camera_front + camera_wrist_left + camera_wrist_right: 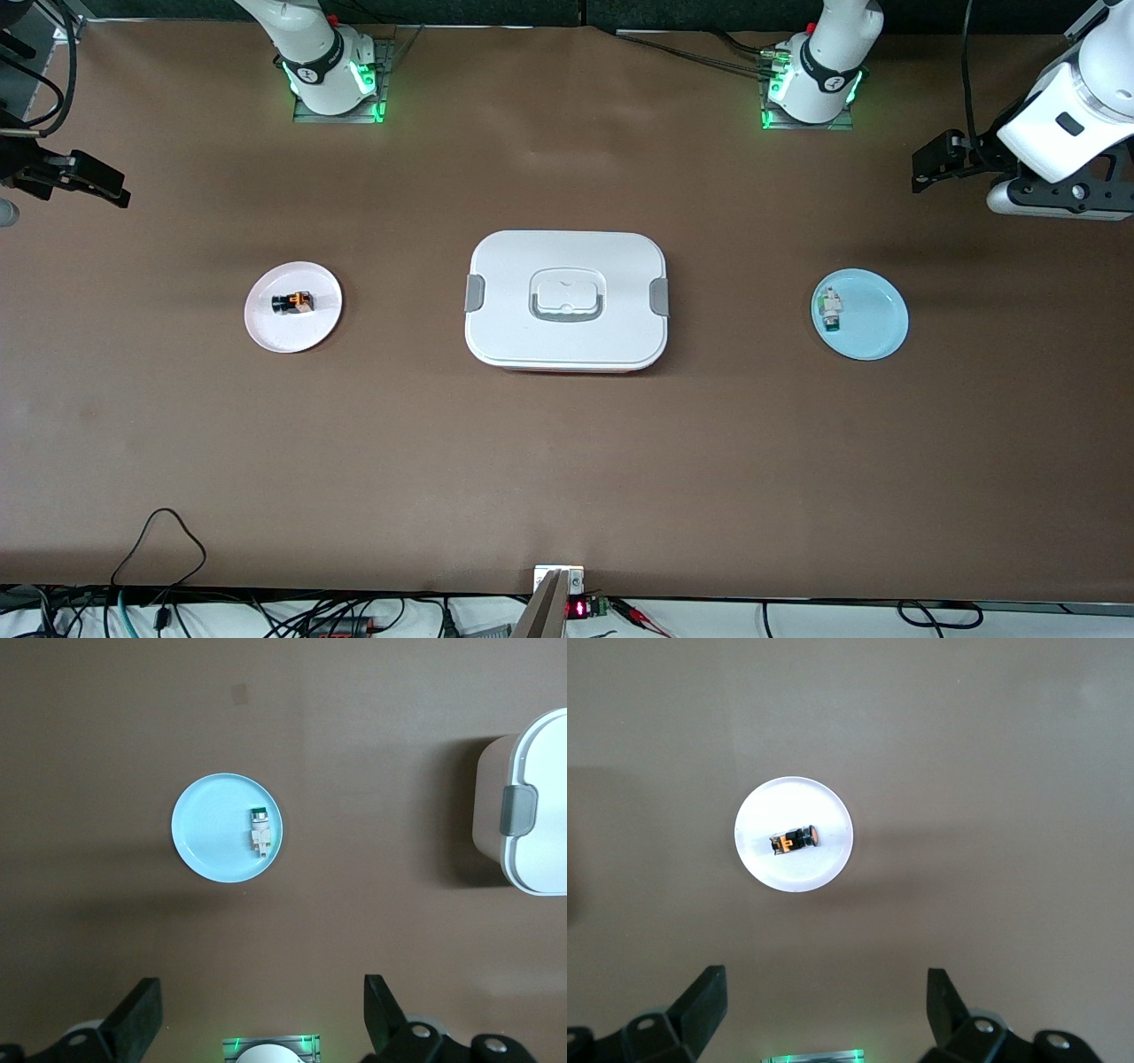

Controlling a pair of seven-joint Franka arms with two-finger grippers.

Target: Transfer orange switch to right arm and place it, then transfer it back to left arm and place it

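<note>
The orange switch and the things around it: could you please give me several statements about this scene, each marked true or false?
1. The orange switch lies on a white plate. True.
2. The box stands with its lid off. False: the lid is on, with the grey side clips at its ends.
3. The right tool is shut on the switch. False: it is open and holds nothing, up over the table with that plate below it.
4. A white-and-green component lies on the light blue plate. True.
5. The box stands between the two plates. True.
6. The left tool holds the blue plate. False: it is open and holds nothing.
</note>
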